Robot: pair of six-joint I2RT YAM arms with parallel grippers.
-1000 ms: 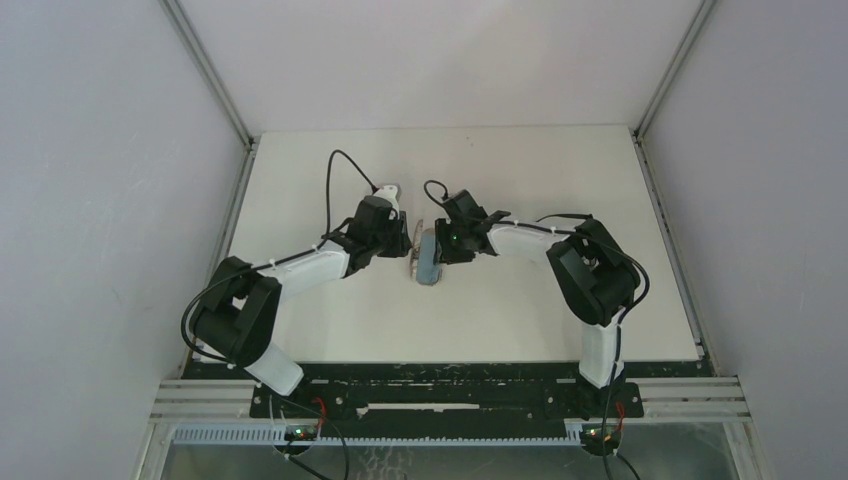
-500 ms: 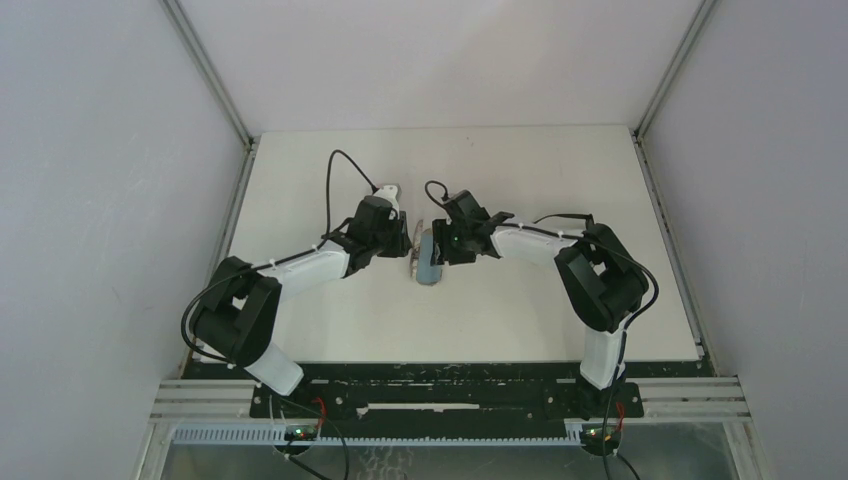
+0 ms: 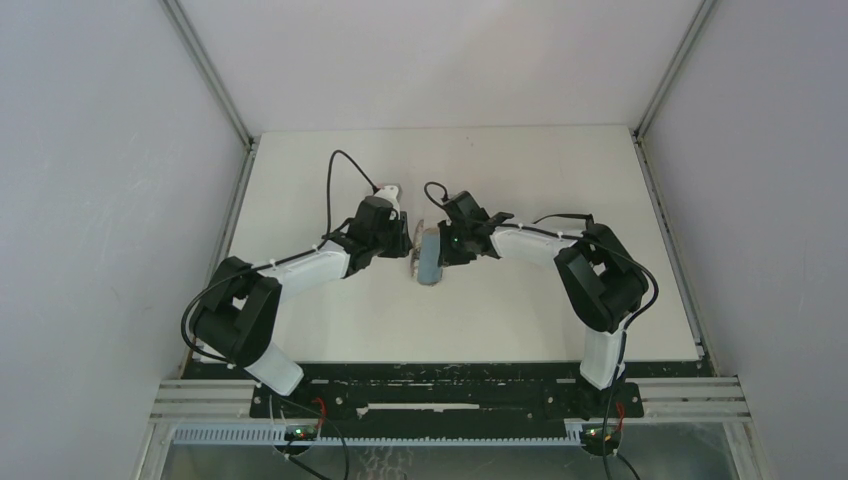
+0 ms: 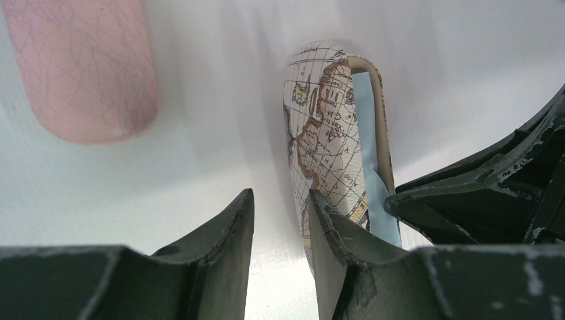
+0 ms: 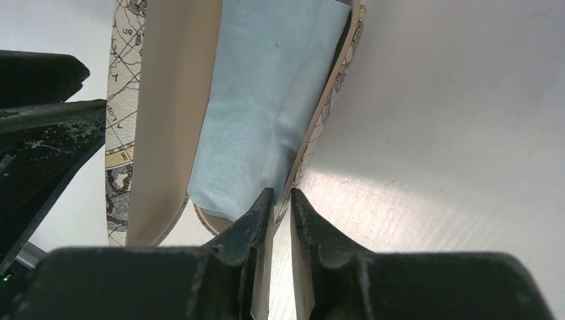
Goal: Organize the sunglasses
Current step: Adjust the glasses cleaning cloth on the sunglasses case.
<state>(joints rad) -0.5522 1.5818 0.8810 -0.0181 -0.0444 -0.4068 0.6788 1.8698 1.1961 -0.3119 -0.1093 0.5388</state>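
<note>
A map-printed case (image 3: 428, 260) lies open between the two grippers, with a light-blue cloth (image 5: 266, 100) inside it. The sunglasses are partly hidden under my right arm. My right gripper (image 5: 282, 193) is shut on the case's right rim: one finger sits inside over the cloth, the other outside. My left gripper (image 4: 280, 195) stands open with only bare table between its fingers. Its right finger rests against the outside of the upright map-printed lid (image 4: 323, 120). The right gripper's black body (image 4: 480, 193) shows just beyond the case.
A pink oblong case (image 4: 86, 67) lies shut on the white table (image 3: 520, 310), to the upper left of the left gripper. Both arms meet at mid-table, leaning in over the case. Grey walls enclose the table on three sides.
The right arm's elbow has shifted slightly to the right. The left arm and the case have stayed where they were.
</note>
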